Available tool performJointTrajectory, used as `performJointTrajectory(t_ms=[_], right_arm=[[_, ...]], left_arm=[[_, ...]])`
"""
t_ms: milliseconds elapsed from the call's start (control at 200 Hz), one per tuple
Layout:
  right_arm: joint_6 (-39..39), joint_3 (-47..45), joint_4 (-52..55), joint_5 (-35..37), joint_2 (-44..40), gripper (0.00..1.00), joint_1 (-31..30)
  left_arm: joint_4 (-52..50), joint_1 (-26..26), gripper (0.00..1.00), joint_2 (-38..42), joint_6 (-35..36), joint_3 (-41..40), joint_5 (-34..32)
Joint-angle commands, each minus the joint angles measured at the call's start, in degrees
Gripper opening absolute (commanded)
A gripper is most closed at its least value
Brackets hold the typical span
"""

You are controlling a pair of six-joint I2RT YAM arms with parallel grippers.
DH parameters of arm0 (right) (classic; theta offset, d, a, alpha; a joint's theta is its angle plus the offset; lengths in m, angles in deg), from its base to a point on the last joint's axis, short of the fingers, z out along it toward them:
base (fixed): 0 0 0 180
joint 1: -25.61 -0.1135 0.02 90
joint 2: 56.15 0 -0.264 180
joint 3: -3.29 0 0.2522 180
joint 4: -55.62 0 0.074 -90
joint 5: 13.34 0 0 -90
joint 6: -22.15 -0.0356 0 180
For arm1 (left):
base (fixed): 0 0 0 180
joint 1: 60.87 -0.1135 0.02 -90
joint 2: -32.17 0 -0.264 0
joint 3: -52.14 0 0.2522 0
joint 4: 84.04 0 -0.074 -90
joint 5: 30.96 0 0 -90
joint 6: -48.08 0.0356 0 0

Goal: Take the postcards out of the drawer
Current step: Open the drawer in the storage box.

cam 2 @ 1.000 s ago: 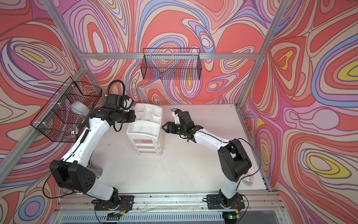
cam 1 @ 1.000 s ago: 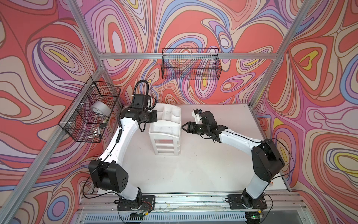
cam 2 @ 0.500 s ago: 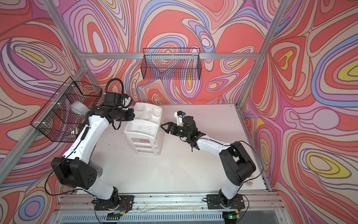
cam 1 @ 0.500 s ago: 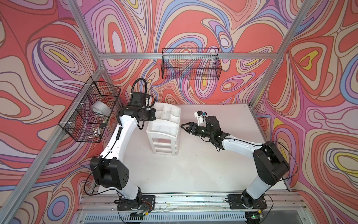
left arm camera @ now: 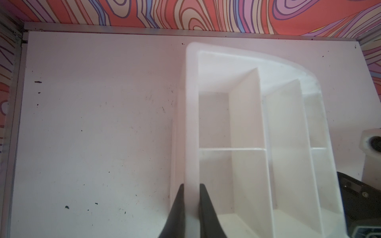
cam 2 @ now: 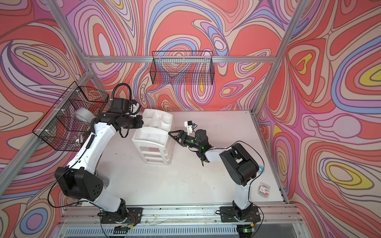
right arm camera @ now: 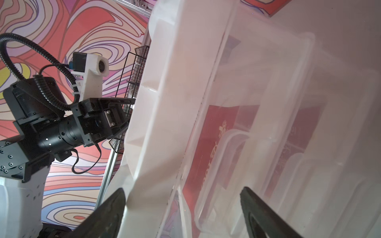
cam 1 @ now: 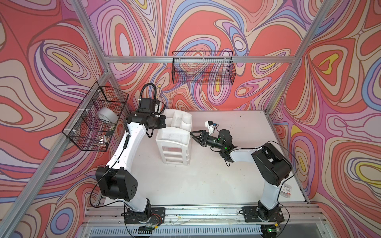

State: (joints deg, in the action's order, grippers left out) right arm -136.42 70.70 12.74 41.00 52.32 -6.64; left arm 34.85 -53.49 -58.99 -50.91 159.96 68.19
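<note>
The white organizer (cam 1: 174, 136) (cam 2: 153, 136) stands at the table's back middle, its drawers pushed in. My left gripper (left arm camera: 191, 185) is shut on its thin left side wall (left arm camera: 191, 123), next to the top compartments. My right gripper (cam 1: 192, 137) (right arm camera: 183, 190) is open wide at the organizer's right front upper corner, its fingers straddling the white frame and the clear top drawer (right arm camera: 268, 82). Through the clear plastic I see red postcards (right arm camera: 214, 144) with white characters lying flat inside, with more red (right arm camera: 303, 131) in a neighbouring drawer. In both top views only a faint red tint shows behind the top drawer front (cam 1: 175, 148).
A small clear box (cam 1: 286, 190) (cam 2: 264, 189) with a red-and-white label lies near the table's front right corner. A wire basket (cam 1: 203, 68) hangs on the back wall. Another wire basket (cam 1: 97, 119) on the left wall holds a tape roll, close to my left arm.
My right gripper has opened wider and edged left onto the organizer's corner, its wrist turning and its arm folding back. My left gripper has stayed shut on the organizer's wall.
</note>
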Motion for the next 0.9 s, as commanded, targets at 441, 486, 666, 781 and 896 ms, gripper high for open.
performJointTrajectory(t_ms=[441, 486, 666, 781, 896], right_arm=[[-8.35, 0.89, -12.14, -3.07, 4.16, 0.88, -0.54], [-8.69, 0.93, -12.66, -3.27, 4.45, 0.88, -0.66], [-10.91, 1.68, -15.60, -3.72, 6.08, 0.89, -0.80], [-13.04, 2.78, -18.81, -4.38, 7.65, 0.88, -0.89], [-15.54, 3.72, -22.54, -4.62, 9.43, 0.87, -0.90]], left_arm=[[-0.78, -0.52, 0.00, 0.71, 0.51, -1.46, -2.04], [-0.63, -0.52, 0.00, 0.68, 0.39, -1.68, -2.07], [-0.35, -0.53, 0.00, 0.60, 0.03, -2.07, -1.60], [-0.27, -0.52, 0.00, 0.71, 0.01, -2.30, -1.67], [-0.07, -0.57, 0.00, 0.62, -0.10, -2.42, -2.00]])
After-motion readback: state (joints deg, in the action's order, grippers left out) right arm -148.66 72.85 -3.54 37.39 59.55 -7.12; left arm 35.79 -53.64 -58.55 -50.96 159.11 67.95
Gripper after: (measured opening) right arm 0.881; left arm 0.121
